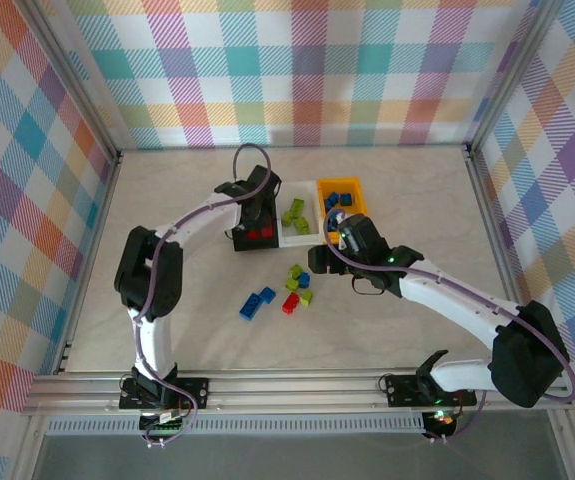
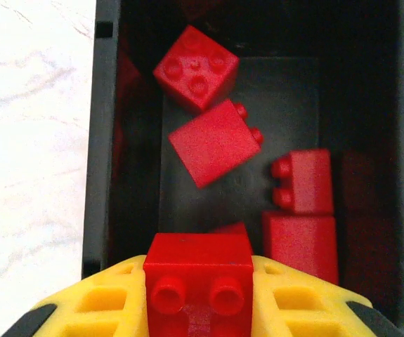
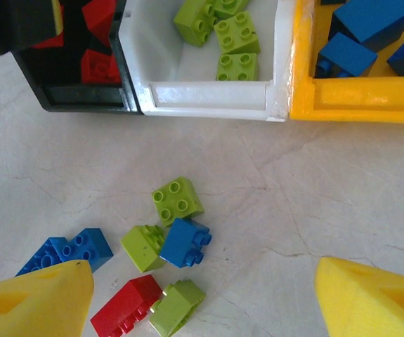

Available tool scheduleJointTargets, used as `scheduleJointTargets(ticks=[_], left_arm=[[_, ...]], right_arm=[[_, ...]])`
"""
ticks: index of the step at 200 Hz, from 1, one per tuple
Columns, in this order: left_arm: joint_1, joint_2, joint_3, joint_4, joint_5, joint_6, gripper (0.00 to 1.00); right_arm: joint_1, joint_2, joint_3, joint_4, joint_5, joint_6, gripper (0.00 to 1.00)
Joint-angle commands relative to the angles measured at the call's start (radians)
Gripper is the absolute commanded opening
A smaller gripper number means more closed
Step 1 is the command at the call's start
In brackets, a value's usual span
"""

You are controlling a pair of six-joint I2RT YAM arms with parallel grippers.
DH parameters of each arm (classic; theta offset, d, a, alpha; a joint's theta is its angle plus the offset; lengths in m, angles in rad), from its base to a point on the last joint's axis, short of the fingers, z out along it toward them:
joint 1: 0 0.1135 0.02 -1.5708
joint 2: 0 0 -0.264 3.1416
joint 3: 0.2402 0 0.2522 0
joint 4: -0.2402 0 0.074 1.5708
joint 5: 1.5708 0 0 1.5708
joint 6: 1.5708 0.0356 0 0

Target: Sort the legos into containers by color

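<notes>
The left gripper clamps a red lego over the black bin; the right gripper hangs spread apart above loose legos.

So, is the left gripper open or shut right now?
Shut: the left gripper clamps a red brick between its yellow fingers, over the black bin.

Pastel plaid walls enclose a pale marbled tabletop, evenly lit.
</notes>
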Motion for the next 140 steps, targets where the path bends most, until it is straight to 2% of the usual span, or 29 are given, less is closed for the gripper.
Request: scheduleJointTargets(ticks=[1,27,52,81,111,140], left_arm=[[0.014,0.067,0.119,-0.043,-0.014,0.023,0.25],[0.015,0.091,0.159,-0.052,0.012,0.027,0.55],[0.012,0.035,0.137,-0.029,0.055,0.018,0.70],[-0.007,-0.104,0.056,0.015,0.120,-0.001,0.86],[-0.044,-0.293,-0.110,0.065,0.153,-0.032,0.96],[-0.065,-0.463,-0.309,0.104,0.176,-0.083,0.99]], right_arm=[[-0.007,-0.030,-0.023,0.009,-0.019,0.013,0.83],[-0.007,-0.020,-0.023,-0.001,-0.050,0.003,0.84],[-0.007,0.011,-0.021,-0.003,-0.081,-0.003,0.85],[0.000,0.089,0.012,-0.020,-0.136,-0.015,0.85],[0.043,0.162,0.033,-0.038,-0.110,0.007,0.82],[0.087,0.229,0.033,-0.012,-0.112,0.039,0.79]])
